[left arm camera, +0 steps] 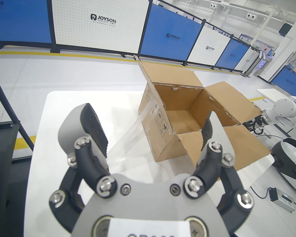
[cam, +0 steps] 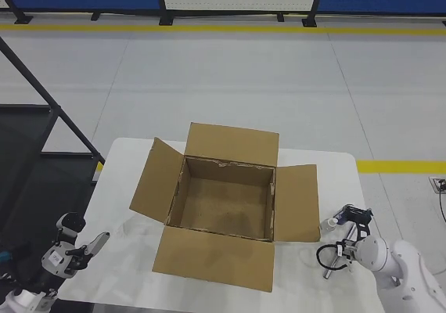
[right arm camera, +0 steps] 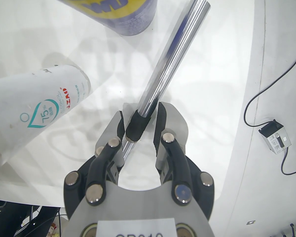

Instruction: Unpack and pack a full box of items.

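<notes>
Right wrist view: rod (right arm camera: 168, 57) inside hand (right arm camera: 141, 111)

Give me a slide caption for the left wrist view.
Open left gripper faces an empty, open box on a white table.

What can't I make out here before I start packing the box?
Blue-and-yellow spray can: most of it cut off by the right wrist view's edge.
White plastic bottle: one end cut off by that view's edge.
Chrome metal tube: rear end hidden under the right gripper.
Top view: these items are too small to tell apart.
Brown cardboard box: in the left wrist view, its near wall hides part of the floor.
</notes>
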Robot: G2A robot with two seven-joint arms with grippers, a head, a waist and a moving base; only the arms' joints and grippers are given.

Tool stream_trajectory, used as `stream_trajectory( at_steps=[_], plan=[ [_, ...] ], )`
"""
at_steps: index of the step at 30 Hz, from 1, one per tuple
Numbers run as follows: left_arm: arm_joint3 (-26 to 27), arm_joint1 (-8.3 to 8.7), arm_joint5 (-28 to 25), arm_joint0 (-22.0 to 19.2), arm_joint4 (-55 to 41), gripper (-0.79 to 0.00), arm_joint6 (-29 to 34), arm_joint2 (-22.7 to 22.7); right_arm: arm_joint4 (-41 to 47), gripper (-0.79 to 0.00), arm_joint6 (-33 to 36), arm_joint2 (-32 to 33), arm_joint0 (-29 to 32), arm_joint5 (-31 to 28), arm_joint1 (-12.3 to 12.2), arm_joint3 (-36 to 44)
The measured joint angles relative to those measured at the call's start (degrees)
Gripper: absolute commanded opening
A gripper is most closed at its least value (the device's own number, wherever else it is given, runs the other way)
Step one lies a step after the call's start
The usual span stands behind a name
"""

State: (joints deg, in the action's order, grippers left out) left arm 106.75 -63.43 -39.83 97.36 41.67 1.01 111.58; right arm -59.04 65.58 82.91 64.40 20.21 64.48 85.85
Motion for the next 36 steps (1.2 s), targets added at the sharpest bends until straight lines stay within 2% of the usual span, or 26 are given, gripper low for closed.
stream_trajectory(
  at_steps=[4,9,15,22,30,36],
  plan=[
    [0.0,0.0,0.0,0.0,0.0,0.0,0.0,0.0,-0.15,-0.56,0.42,-0.15,-0.21,-0.06,0.01,-0.35],
    [0.0,0.0,0.0,0.0,0.0,0.0,0.0,0.0,0.07,-0.785,0.82,-0.26,-0.69,-0.37,0.03,-1.0],
    [0.0,0.0,0.0,0.0,0.0,0.0,0.0,0.0,2.14,-0.785,-0.34,1.59,-0.1,-0.82,-0.09,-0.78],
    [0.0,0.0,0.0,0.0,0.0,0.0,0.0,0.0,4.53,-0.785,-1.07,6.65,4.35,-1.68,-0.74,4.36],
    [0.0,0.0,0.0,0.0,0.0,0.0,0.0,0.0,4.73,-0.785,-1.25,7.41,5.68,-1.01,-0.89,6.2],
    [0.0,0.0,0.0,0.0,0.0,0.0,0.0,0.0,8.78,-0.785,-6.46,10.35,7.68,0.31,-0.77,9.21]
  ],
)
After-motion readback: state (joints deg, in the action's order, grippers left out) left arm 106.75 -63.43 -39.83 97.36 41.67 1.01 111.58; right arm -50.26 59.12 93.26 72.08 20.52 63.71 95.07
